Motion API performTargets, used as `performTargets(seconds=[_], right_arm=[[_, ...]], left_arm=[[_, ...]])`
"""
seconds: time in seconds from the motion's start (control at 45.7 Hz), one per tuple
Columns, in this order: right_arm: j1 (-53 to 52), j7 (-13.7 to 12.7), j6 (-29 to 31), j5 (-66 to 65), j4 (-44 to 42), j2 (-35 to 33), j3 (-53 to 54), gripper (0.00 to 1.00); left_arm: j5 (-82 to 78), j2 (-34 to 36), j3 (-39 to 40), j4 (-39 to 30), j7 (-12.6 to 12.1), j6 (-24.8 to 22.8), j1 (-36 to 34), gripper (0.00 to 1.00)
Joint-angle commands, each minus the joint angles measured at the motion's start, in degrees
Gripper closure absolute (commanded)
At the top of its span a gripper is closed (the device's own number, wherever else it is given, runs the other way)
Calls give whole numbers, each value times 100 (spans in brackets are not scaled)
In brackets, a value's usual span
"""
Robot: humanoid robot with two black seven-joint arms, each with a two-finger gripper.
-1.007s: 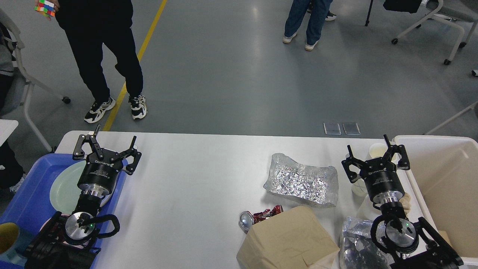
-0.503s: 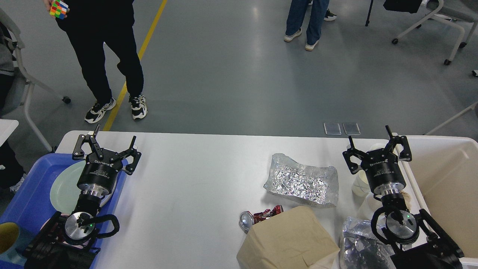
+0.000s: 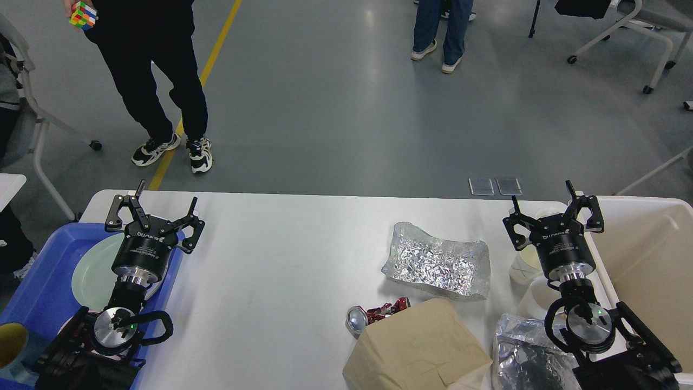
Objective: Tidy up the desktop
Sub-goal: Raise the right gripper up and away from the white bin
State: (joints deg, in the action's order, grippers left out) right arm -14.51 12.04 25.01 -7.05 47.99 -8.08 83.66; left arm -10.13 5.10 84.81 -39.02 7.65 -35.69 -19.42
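The desktop [image 3: 281,271] is a wide matte white table. On it lie a crumpled silver foil tray [image 3: 437,262], a crushed red can [image 3: 373,315], a brown paper bag [image 3: 419,346], a silver foil pouch [image 3: 520,355] and white paper cups [image 3: 524,266]. My left gripper [image 3: 165,203] stands open over the far corner of the blue tray, holding nothing. My right gripper [image 3: 541,204] is open above the cups, beside the bin, with nothing between its fingers.
A blue plastic tray [image 3: 38,292] at the left holds a pale green plate [image 3: 89,273] and a yellow cup [image 3: 11,344]. A cream-white bin [image 3: 644,260] stands at the right edge. People stand on the floor beyond the table.
My right gripper has shifted a little to the right and farther back, toward the bin. The left arm has not moved. The person at the far left has stepped.
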Motion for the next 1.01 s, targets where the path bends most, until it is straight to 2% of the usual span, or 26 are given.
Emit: performTargets(seconds=[0.0, 0.591, 0.832, 0.985], right_arm=[[18, -17, 30, -7, 17, 8, -25, 0], [-386, -17, 4, -16, 26, -89, -297, 0], [-623, -9, 4, -16, 52, -256, -816, 0], [-825, 44, 12, 10, 17, -853, -1579, 0]], left_arm=[[2, 0, 0, 0, 0, 1, 0, 4], [2, 0, 0, 0, 0, 1, 0, 4], [2, 0, 0, 0, 0, 1, 0, 4], [2, 0, 0, 0, 0, -8, 0, 4]])
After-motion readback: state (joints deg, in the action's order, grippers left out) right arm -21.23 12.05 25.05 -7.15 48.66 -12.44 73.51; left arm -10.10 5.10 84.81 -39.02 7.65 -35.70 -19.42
